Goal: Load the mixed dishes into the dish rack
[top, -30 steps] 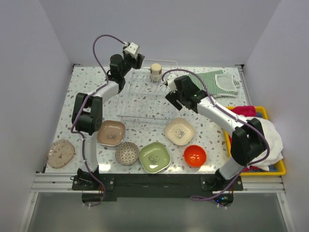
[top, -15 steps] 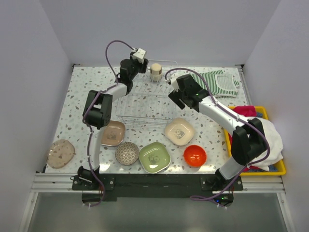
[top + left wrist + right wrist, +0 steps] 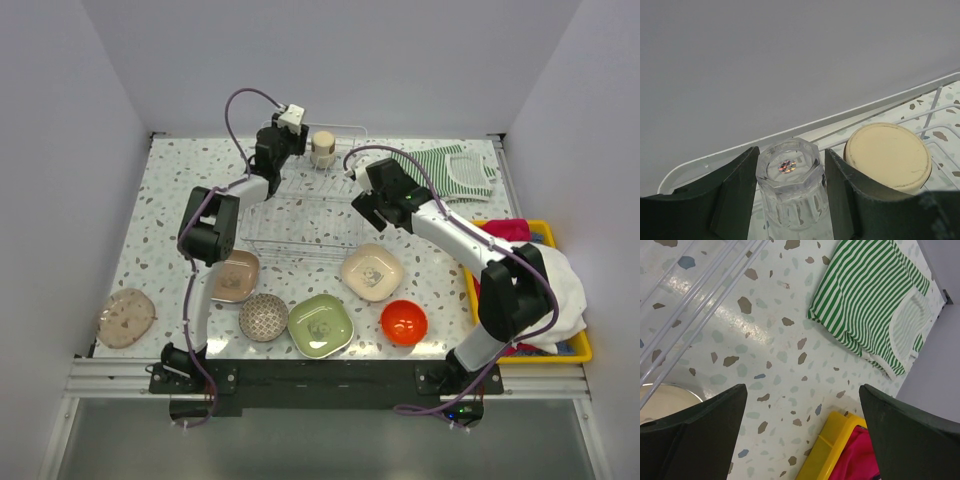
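My left gripper (image 3: 284,137) is at the far edge of the dish rack (image 3: 300,212), shut on an upside-down clear glass cup (image 3: 790,182) just left of an upside-down cream cup (image 3: 888,156), which also shows in the top view (image 3: 322,148). My right gripper (image 3: 366,206) is open and empty over the table at the rack's right side. In front of the rack lie a brown plate (image 3: 232,275), a grey patterned bowl (image 3: 264,317), a green plate (image 3: 320,325), a cream plate (image 3: 372,271) and an orange-red bowl (image 3: 404,322). A pale round plate (image 3: 126,317) lies near left.
A striped green cloth (image 3: 455,172) lies at the back right, also in the right wrist view (image 3: 875,305). A yellow tray (image 3: 835,452) of cloths stands at the right edge. Rack wires (image 3: 695,295) cross the upper left of that view. White walls close in three sides.
My left gripper has moved down at the rack's far edge with the glass cup, beside the cream cup. My right gripper has shifted slightly right and toward the front.
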Tool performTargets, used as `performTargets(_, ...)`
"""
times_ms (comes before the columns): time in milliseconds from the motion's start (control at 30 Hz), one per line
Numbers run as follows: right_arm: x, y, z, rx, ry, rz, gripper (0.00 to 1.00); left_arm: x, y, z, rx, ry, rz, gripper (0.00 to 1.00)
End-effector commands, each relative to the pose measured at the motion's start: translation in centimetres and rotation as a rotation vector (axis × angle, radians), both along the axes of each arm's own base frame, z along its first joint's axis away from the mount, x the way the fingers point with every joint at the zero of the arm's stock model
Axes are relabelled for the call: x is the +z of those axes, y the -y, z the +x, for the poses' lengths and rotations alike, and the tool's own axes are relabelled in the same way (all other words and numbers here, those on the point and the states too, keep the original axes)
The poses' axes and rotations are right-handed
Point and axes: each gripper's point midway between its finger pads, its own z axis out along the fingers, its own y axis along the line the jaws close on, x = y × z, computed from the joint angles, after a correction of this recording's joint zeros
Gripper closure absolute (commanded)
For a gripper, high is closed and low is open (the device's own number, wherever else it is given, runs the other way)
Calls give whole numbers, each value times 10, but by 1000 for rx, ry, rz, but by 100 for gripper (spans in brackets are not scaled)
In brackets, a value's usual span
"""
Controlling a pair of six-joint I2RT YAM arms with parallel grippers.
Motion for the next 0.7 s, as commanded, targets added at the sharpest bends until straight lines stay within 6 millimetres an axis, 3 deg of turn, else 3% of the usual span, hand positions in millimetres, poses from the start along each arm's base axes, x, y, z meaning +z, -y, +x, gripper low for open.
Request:
performTargets(0,10,8,-1,-25,27,-5,1,22,-3,2,39,61,-37,80)
performTargets(33,10,7,-1,-21,27,-7,1,20,-5,1,40,54,-37,65)
performTargets(133,11,7,-1,-18,30,-9,1,20,-5,-1,40,39,-38,49)
performTargets(433,15,9,-1,-21,43,-7,1,16,-7,-6,38,-7,-8,28)
performTargets(533,18,9,-3,-17,46,-6,1,28,-8,-9,40,0,-19,26)
performTargets(633,21,8,-3,-12,50,4,1,61,-9,-13,40,36,-37,24)
performTargets(667,23,8,-3,-12,52,7,1,80,-11,-17,40,56,-39,23)
